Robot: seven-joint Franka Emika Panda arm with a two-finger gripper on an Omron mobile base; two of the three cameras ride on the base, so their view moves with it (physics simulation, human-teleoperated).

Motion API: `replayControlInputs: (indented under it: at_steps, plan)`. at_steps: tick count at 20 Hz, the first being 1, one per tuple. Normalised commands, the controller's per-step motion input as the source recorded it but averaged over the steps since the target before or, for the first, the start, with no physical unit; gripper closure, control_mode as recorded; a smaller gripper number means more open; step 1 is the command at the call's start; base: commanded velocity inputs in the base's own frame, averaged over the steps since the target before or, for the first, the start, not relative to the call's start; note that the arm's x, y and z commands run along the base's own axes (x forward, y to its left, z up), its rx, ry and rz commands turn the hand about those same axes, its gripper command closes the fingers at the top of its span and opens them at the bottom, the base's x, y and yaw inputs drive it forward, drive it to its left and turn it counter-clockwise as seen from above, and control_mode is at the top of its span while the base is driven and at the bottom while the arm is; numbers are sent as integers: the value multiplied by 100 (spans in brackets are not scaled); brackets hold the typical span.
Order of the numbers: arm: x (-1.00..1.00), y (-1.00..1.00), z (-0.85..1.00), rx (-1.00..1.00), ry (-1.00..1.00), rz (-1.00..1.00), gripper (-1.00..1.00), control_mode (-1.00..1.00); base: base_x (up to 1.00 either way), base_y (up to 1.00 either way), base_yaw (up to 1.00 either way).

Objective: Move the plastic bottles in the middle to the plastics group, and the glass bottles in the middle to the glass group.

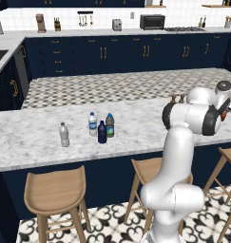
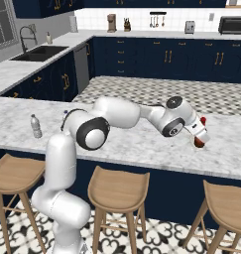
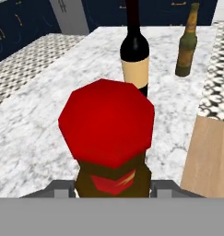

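Marble island counter (image 1: 31, 137), left base view: greyish water bottle (image 1: 64, 135), labelled water bottle (image 1: 92, 124), navy bottle (image 1: 102, 132) and blue-capped dark bottle (image 1: 110, 125) stand left of the arm. Right base view: gripper (image 2: 200, 139) reaches right over the counter, amber bottle (image 2: 199, 141) at its tip. Hand view: jaws clamp that red-capped amber bottle (image 3: 111, 143) from both sides, with a dark wine bottle (image 3: 134, 50) and an olive-brown bottle (image 3: 187, 44) standing beyond.

Left base view: from behind the arm's left, looking forward and down across the marble counter (image 1: 36, 137) toward the back cabinets. Right base view: the same counter from the arm's right. Hand view: close above the red-capped amber bottle (image 3: 109, 138), facing along the countertop.
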Motion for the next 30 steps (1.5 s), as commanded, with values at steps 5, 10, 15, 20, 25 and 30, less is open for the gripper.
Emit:
replayControlInputs:
  at_steps: [5,10,15,20,25,30]
  plan:
    - [-3,-47,0,0,0,-2,100,-100,0,0,0]
    - [0,-31,0,-3,0,0,100,-100,0,0,0]
    - [0,-3,-10,0,0,0,100,-100,0,0,0]
    - [0,0,-13,-2,0,0,100,-100,0,0,0]
    - [0,-5,-1,-8,7,0,100,-100,0,0,0]
    - [0,-23,0,-3,2,0,100,-100,0,0,0]
